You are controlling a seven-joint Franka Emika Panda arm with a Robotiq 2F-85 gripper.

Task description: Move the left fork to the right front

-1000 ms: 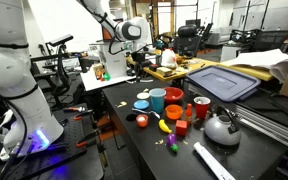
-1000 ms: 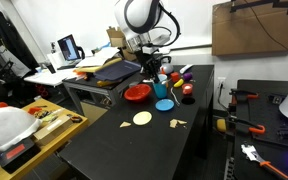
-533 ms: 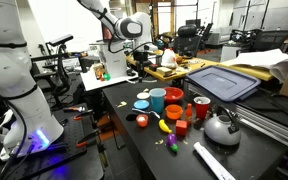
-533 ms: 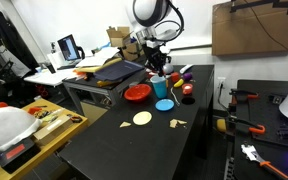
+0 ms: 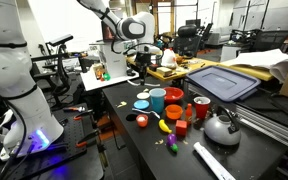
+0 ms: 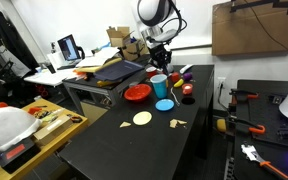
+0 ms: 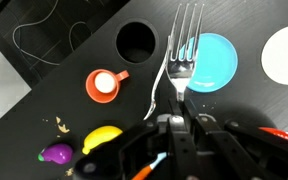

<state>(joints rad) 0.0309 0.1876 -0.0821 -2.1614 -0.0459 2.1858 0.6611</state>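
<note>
In the wrist view my gripper (image 7: 174,118) is shut on the handle of a pale silver fork (image 7: 184,45). Its tines point away from me, over the black table and the edge of a blue plate (image 7: 216,60). A thin curved whitish line (image 7: 163,85) runs beside the fork; I cannot tell what it is. In both exterior views the gripper (image 5: 141,60) (image 6: 160,62) hangs well above the table, over the cluster of cups. The fork is too thin to make out there.
On the table are a blue cup (image 5: 157,99), a red cup (image 5: 201,103), a red mug (image 5: 201,108), a kettle (image 5: 221,127), a banana (image 5: 165,126) and a flat white strip (image 5: 212,160). A red bowl (image 6: 137,93) and a white disc (image 6: 142,118) lie nearby.
The arm has risen and shifted a little along the table with the fork still held. Nothing on the table has moved.
</note>
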